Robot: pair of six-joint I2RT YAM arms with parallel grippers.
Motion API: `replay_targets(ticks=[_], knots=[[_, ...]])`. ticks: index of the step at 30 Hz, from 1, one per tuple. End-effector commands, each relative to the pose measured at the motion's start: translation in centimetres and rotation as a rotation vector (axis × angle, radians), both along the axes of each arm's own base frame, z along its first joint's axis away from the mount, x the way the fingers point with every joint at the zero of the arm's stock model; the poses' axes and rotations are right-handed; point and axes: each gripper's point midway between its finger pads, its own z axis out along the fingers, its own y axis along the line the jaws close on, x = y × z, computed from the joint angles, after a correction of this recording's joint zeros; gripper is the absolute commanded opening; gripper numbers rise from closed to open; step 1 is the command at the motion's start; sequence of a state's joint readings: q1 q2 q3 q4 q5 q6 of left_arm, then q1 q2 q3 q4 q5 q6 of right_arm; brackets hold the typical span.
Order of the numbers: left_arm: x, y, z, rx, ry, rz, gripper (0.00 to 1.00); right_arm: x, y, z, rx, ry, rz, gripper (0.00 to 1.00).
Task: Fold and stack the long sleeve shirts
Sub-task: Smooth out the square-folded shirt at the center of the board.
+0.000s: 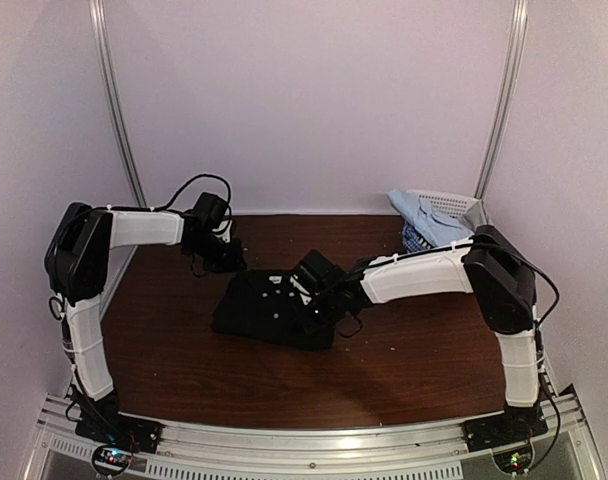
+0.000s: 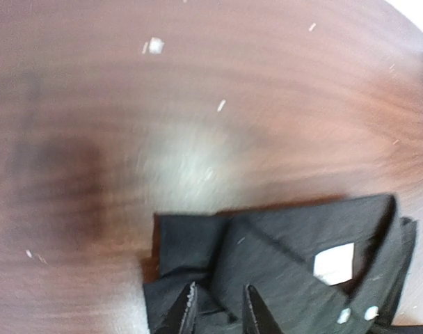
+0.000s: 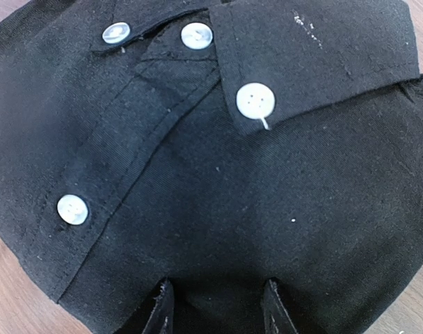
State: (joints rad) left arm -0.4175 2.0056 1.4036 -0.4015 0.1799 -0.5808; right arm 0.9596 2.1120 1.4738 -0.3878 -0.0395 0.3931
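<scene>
My left fingers [image 2: 252, 306] hover partly open above an edge of the black shirt [image 1: 269, 312], which lies mid-table [image 1: 404, 365]. They do not pinch it. My right fingers [image 3: 273, 307] stand apart on its front. I judge folding is in hand; the next move needs a sure hold.

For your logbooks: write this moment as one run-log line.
task: black shirt mid-fold | left jaws: partly open above its edge | right jaws: apart above it | pale blue shirt: on basket
</scene>
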Motion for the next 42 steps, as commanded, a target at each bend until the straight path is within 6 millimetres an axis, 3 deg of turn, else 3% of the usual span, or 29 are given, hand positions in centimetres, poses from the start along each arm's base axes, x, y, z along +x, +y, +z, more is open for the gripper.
replay_targets(ticks=[1,6,10,17,25,29,31,37,42], knots=[[0.6,0.1,3.2,-0.007,-0.066,-0.029,0.24,-0.1,-1.9,0.9,-0.036,-0.003,-0.037,0.46],[-2.9,0.3,4.5,-0.063,-0.050,-0.047,0.24,1.6,-0.2,6.0,0.056,-0.088,-0.058,0.43],[-6.3,-0.3,3.3,-0.105,-0.001,-0.073,0.22,3.1,1.8,7.2,0.082,-0.119,-0.061,0.41],[-11.1,-0.5,-0.1,-0.147,0.093,-0.071,0.19,3.7,4.4,5.3,0.067,-0.107,-0.032,0.41],[-14.4,0.7,-3.2,-0.128,0.165,-0.026,0.17,1.3,4.3,0.8,-0.004,-0.039,0.013,0.47],[-14.5,1.1,-2.5,-0.121,0.150,-0.019,0.18,-0.1,3.3,-1.2,-0.051,-0.005,0.024,0.53],[-14.0,1.2,-1.5,-0.105,0.127,-0.018,0.18,-0.4,2.8,-0.9,-0.052,-0.001,0.018,0.54],[-11.7,2.5,1.2,-0.068,0.060,0.009,0.28,0.4,1.0,3.5,0.036,-0.042,-0.038,0.57],[-10.4,2.4,1.0,-0.063,0.061,-0.032,0.39,1.7,-1.4,7.5,0.146,-0.083,-0.099,0.66]])
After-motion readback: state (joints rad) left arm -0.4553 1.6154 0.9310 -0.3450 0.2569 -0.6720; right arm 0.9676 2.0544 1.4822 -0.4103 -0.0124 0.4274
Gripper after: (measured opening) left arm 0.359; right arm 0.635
